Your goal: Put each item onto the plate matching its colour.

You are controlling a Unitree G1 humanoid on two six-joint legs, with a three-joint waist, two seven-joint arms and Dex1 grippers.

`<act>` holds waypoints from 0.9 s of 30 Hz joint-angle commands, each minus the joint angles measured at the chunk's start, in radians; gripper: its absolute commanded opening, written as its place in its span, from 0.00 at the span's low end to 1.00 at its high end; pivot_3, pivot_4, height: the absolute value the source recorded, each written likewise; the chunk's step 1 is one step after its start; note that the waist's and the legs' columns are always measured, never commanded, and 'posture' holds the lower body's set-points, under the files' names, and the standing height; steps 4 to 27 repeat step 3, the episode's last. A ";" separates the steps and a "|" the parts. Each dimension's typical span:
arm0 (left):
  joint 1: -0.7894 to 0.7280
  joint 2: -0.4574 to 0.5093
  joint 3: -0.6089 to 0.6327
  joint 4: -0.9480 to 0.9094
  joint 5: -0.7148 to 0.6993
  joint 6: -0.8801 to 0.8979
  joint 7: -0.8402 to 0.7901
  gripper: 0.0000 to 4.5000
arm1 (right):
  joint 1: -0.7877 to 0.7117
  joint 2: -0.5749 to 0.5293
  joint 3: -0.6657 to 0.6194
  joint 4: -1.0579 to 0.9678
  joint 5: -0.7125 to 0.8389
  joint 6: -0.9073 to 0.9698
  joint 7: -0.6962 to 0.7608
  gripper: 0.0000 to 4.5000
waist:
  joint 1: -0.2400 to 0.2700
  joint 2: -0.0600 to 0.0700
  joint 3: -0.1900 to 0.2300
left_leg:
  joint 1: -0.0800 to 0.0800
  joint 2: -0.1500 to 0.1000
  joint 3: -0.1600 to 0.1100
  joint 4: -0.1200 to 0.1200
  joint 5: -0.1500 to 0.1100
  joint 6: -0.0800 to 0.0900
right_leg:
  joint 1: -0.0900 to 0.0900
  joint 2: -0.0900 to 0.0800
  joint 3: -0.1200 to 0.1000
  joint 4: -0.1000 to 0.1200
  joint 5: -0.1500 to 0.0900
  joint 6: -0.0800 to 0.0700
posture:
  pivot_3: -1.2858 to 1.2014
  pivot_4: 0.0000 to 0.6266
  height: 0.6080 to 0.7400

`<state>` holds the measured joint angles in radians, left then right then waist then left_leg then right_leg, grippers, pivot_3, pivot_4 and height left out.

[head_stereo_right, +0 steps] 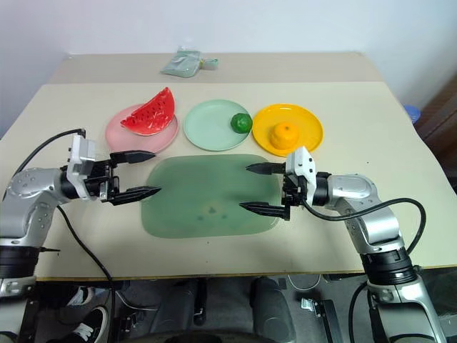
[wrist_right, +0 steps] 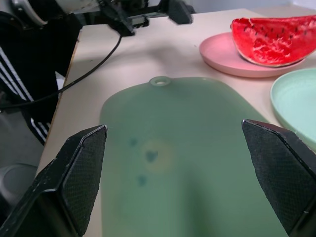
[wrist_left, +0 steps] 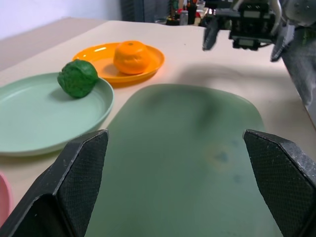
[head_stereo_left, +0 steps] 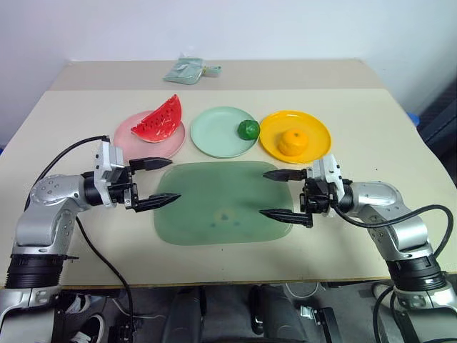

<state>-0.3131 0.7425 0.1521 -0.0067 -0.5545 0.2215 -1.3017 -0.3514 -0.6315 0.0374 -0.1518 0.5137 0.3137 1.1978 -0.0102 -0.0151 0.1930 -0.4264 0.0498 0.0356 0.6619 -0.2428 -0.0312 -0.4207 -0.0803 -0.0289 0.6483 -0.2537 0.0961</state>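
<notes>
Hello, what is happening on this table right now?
A two-armed robot is sorting toy foods onto plates by colour, and all three are placed: the watermelon wedge on the pink plate, the dark-green ball on the mint green plate, the mandarin on the yellow-orange plate. The left hand and right hand hover open and empty over the green mat.

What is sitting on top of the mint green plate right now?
A bumpy dark-green ball rests on the mint green plate, near its edge toward the yellow-orange plate. The patch of plate directly under the ball is covered; the rest is bare.
</notes>
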 commanded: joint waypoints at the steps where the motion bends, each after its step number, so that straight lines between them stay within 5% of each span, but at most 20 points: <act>1: -0.003 0.014 0.030 -0.044 -0.022 0.002 0.007 1.00 | -0.028 0.013 -0.002 -0.010 -0.003 -0.019 -0.009 0.99 | 0.004 0.000 0.000 | 0.000 0.000 0.000 0.000 0.000 0.000 | 0.000 0.000 0.000 0.000 0.000 0.000 | 0.52 0.24 1.00; 27: -0.013 0.011 0.025 -0.038 -0.021 0.006 0.010 1.00 | -0.032 0.019 0.002 -0.009 -0.008 -0.021 -0.013 0.99 | 0.005 0.000 0.000 | 0.000 0.000 0.000 0.000 0.000 0.000 | 0.000 0.000 0.000 0.000 0.000 0.000 | 0.52 0.24 1.00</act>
